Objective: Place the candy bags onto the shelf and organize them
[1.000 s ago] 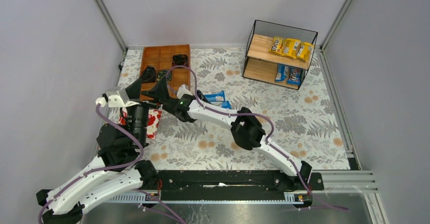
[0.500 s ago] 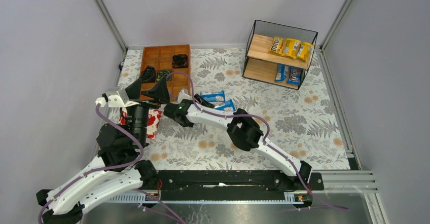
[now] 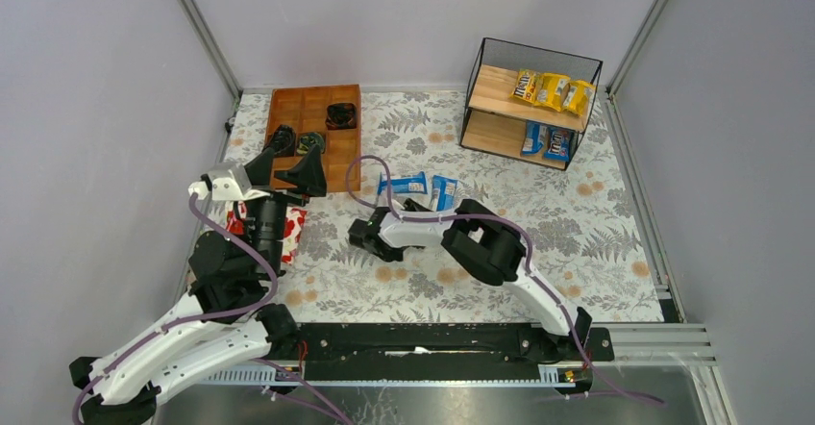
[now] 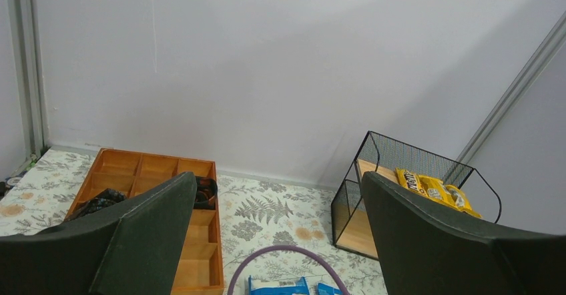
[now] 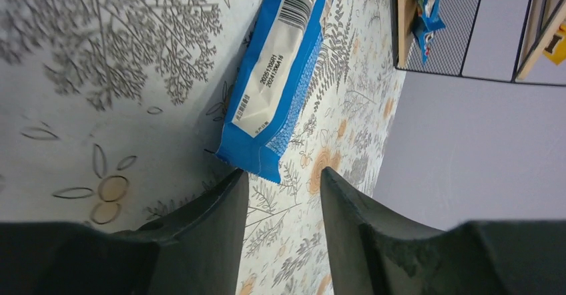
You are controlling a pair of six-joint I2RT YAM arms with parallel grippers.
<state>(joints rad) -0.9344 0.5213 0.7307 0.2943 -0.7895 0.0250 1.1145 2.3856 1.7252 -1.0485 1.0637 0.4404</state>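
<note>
Your right gripper (image 5: 281, 175) sits low over the floral-print tablecloth (image 5: 100, 75), jaws half apart and empty. The near corner of the flat blue glossy candy packet (image 5: 280, 75) lies right at its tips. Slide that edge into the gap before pinching; the black wire-mesh shelf (image 3: 492, 87) stands well apart.

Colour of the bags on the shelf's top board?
Yellow-orange bags; clearest in the top external view.

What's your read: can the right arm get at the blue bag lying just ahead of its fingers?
Probably yes. The right gripper is low over the table with its jaws apart, and the blue bag lies flat just beyond it, one corner near the gap. Nothing stands between them.
</note>
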